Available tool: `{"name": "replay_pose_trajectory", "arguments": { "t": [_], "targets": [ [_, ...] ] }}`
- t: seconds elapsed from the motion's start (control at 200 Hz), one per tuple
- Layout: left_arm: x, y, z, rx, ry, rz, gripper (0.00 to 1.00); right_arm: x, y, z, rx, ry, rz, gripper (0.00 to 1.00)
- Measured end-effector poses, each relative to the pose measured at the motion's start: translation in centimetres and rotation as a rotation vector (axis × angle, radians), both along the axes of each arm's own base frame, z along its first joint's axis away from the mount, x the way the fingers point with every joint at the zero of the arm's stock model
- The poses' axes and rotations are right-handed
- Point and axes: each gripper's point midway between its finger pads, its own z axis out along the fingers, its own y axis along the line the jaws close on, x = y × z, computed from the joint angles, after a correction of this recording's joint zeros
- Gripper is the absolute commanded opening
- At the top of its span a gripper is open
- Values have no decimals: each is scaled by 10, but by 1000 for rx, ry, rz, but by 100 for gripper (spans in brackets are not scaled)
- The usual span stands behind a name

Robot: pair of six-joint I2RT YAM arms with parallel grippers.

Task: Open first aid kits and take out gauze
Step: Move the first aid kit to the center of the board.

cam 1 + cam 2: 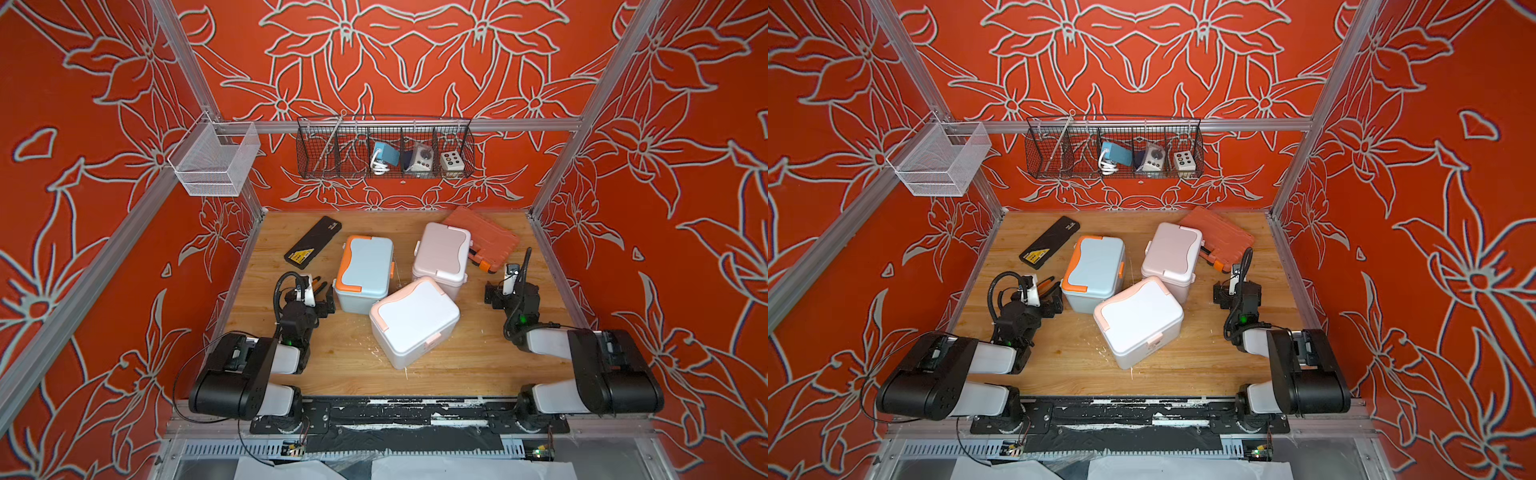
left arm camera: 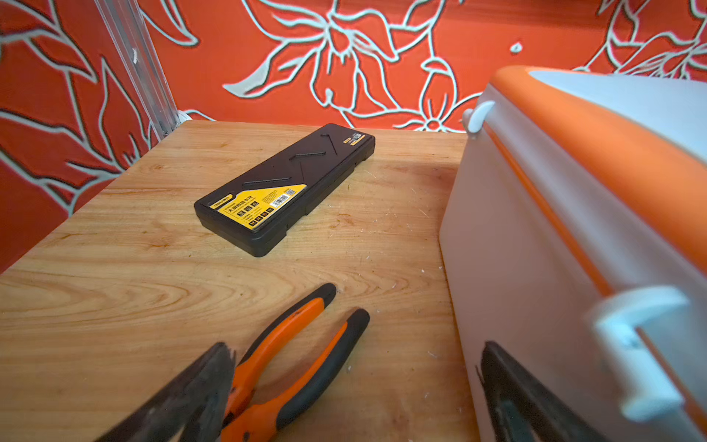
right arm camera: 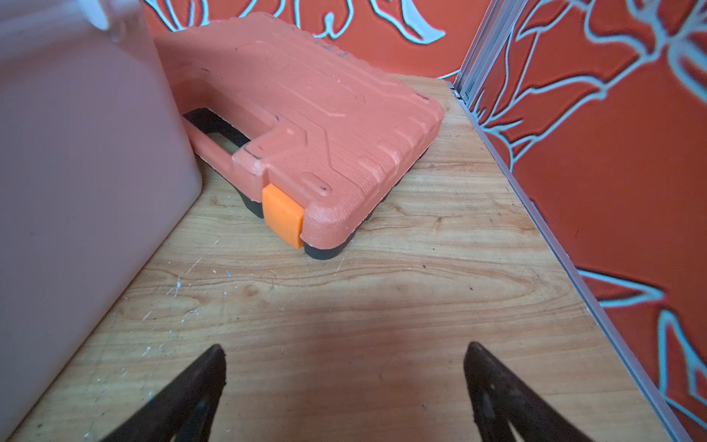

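The wooden tabletop (image 1: 332, 374) carries everything. Above it, on the back wall, a black wire basket (image 1: 386, 145) holds a blue gadget with a white cord and two small button boxes. We see nothing in the white mesh basket (image 1: 216, 160).

Three first aid kits crowd the middle of the tabletop, every lid down, so we judge that no opening has begun. The white kit (image 1: 415, 320) sits askew, nearest the robot's base and between the arms. It is close against the blue-grey kit (image 1: 365, 266) and the pink kit (image 1: 442, 253) behind it.

The blue-grey kit's long side runs from the base toward the back wall. It stands just to the right of the left tool (image 2: 357, 348), with a white side clip (image 2: 635, 344) on the wall facing that tool. The pink kit stands just to the left of the right tool (image 3: 344, 348). So the left arm is nearer the blue-grey kit and the right arm is nearer the pink one.

Both tools have their fingers spread wide apart and hold nothing.

The orange case (image 1: 486, 232) lies tucked against the pink kit, and the black case (image 1: 313, 241) lies flat toward the back left. Pliers (image 2: 290, 356) lie beneath the left tool. We see no gauze and take it to be shut inside the kits.
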Motion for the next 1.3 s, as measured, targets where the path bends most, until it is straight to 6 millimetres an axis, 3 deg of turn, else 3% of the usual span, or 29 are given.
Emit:
{"name": "replay_pose_trajectory", "arguments": {
  "t": [1.166, 1.296],
  "targets": [
    [1, -1, 0, 2, 5, -8, 97, 0, 0, 0, -2, 1, 1, 97],
    [11, -2, 16, 10, 7, 19, 97, 0, 1, 2, -4, -6, 7, 97]
  ]
}}
